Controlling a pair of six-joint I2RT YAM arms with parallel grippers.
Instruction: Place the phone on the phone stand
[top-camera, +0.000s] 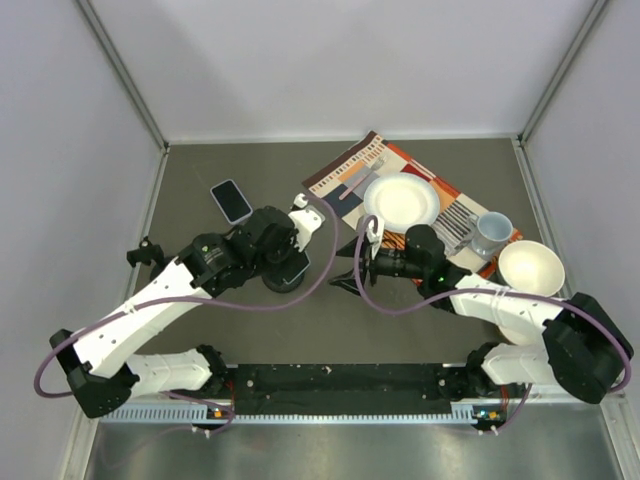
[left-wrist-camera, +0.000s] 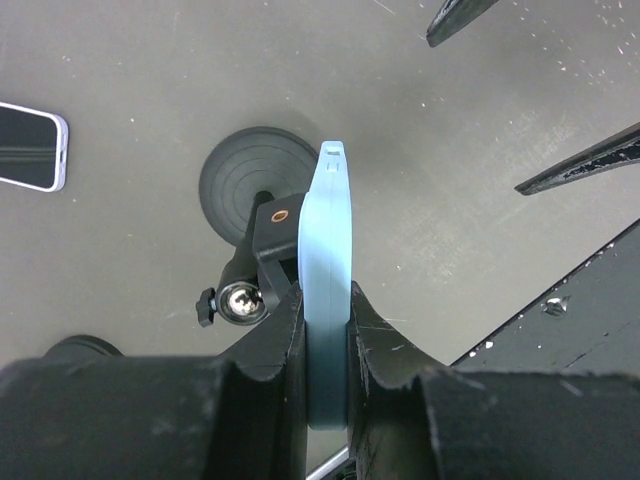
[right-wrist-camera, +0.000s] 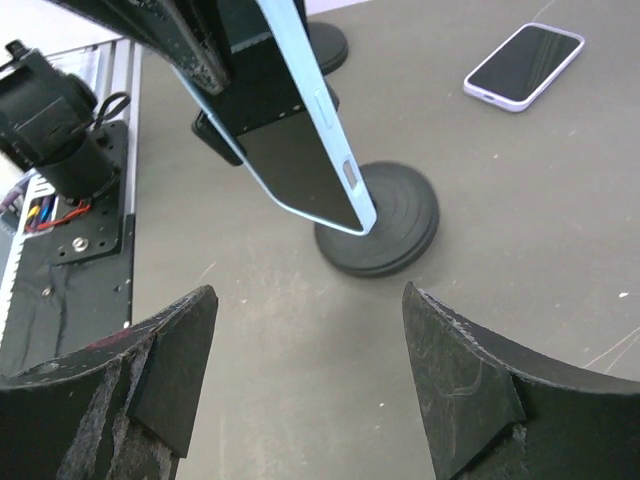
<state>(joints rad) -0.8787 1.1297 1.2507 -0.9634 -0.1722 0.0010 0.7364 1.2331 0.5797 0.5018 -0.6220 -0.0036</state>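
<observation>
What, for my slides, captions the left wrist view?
Left pincer grips light-blue phone edge-on above the phone stand.

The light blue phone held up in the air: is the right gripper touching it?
Apart. The right wrist view shows the right gripper open, with bare table between it and the light blue phone, which the left gripper clamps.

Top view: we find even, diffuse overhead light — shadows under the arms (top-camera: 150, 320) fall soft and short, and the pale walls (top-camera: 330, 60) are bright without burning out. In the right wrist view the fingers (right-wrist-camera: 470, 390) of the right gripper (right-wrist-camera: 308, 300) loom dark and slightly soft at the bottom edge, the table (right-wrist-camera: 560, 250) is sharp, and a faint sheen crosses the lying phone (right-wrist-camera: 525, 62).
</observation>
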